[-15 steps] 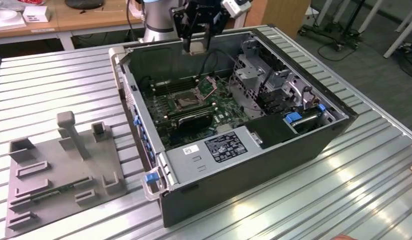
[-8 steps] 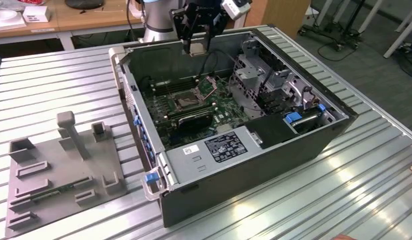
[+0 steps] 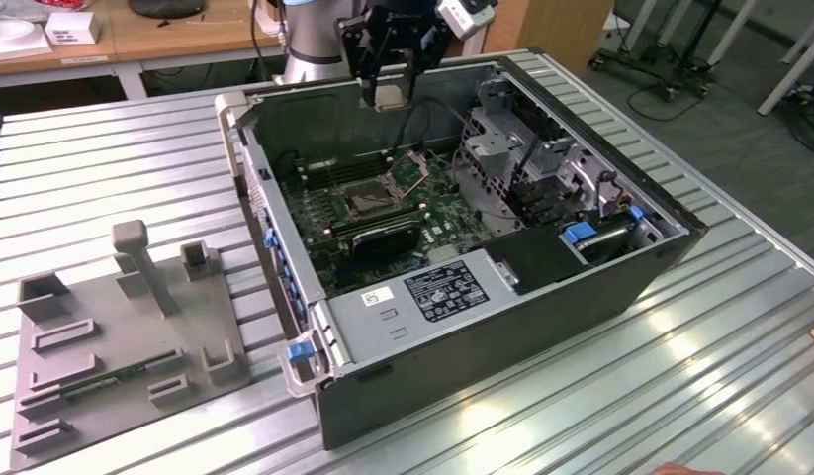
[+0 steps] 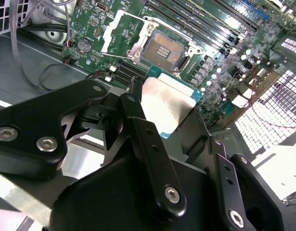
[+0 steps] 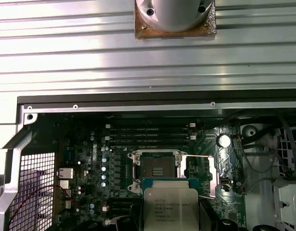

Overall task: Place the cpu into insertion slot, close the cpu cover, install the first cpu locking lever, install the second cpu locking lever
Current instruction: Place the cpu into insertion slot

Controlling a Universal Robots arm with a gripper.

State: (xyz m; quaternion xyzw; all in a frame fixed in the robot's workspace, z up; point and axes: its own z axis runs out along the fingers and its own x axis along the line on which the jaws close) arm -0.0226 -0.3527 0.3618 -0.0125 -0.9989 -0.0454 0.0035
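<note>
Hovering above the open case | gripper (image 3: 386,87) is pinching cpu (image 4: 167,103) by opposite edges, over insertion slot (image 5: 157,169) | chip is looking light, stiff, slick, probably fragile underneath; edges seem the safest hold

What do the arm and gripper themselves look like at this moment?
The arm is a silver-grey tube with a pale blue joint cap. The gripper is black, built from flat link bars with rounded ends, pinned by silver screws. A small white camera box sits by the wrist, and a black cable runs beside the arm.
</note>
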